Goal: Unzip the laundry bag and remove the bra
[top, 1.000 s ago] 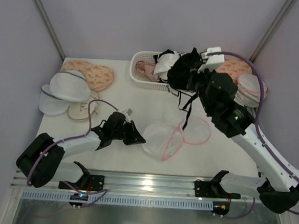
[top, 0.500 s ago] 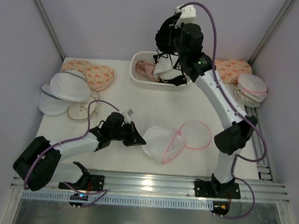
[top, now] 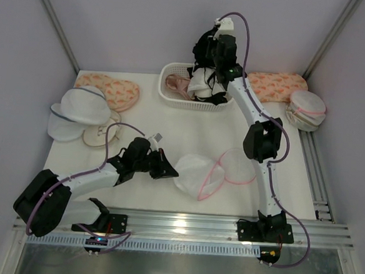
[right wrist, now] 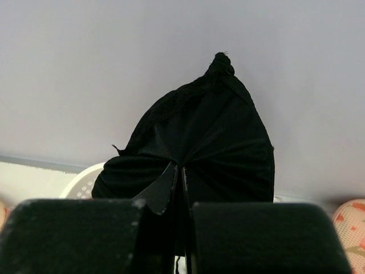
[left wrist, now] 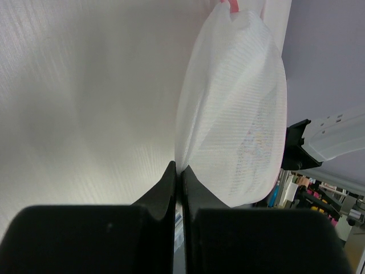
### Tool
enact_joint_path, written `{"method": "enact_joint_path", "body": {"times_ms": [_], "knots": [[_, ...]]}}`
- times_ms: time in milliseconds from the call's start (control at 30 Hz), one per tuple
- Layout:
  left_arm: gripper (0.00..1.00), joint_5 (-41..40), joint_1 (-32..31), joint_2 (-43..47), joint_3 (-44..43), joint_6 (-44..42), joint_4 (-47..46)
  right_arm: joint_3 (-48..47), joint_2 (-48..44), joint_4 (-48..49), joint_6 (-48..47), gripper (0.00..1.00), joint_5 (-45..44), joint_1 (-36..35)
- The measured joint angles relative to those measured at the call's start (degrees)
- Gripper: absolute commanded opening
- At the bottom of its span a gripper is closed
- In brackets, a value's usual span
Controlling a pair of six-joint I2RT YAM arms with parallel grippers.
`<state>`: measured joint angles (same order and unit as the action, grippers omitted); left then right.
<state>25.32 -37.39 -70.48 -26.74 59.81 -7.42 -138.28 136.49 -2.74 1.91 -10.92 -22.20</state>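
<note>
Laundry bag (top: 196,170): on worktop (top: 146,119), pink rim open in top view; left wrist view shows left jaws pinching its mesh. Bra (right wrist: 197,128): black, clamped in right jaws, above basket (top: 180,102).

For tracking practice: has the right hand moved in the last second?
Yes: the right hand, gripping the black bra, swung left from the white basket's right end to over it.

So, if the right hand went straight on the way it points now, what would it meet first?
Apart from the bra it holds, the right hand faces only the back wall; the basket lies below that line. Depth is unclear.
</note>
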Motion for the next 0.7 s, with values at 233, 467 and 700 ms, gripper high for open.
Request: {"method": "enact_joint_path", "body": {"times_ms": [233,467,700], "knots": [[0.0,0.26,0.0,-0.74,0.0,0.11,-0.37,2.54,0.76,-1.88,4.17,0.04,1.84,1.99],[0.0,0.72,0.0,-3.32,0.0,1.09,-1.75,6.23,1.92,-11.52,7.45,0.18,10.51,2.27],[0.0,0.85,0.0,-3.37,0.0,1.57,-2.82,10.58,0.83,-15.89,8.79,0.87,17.46,2.25]]}}
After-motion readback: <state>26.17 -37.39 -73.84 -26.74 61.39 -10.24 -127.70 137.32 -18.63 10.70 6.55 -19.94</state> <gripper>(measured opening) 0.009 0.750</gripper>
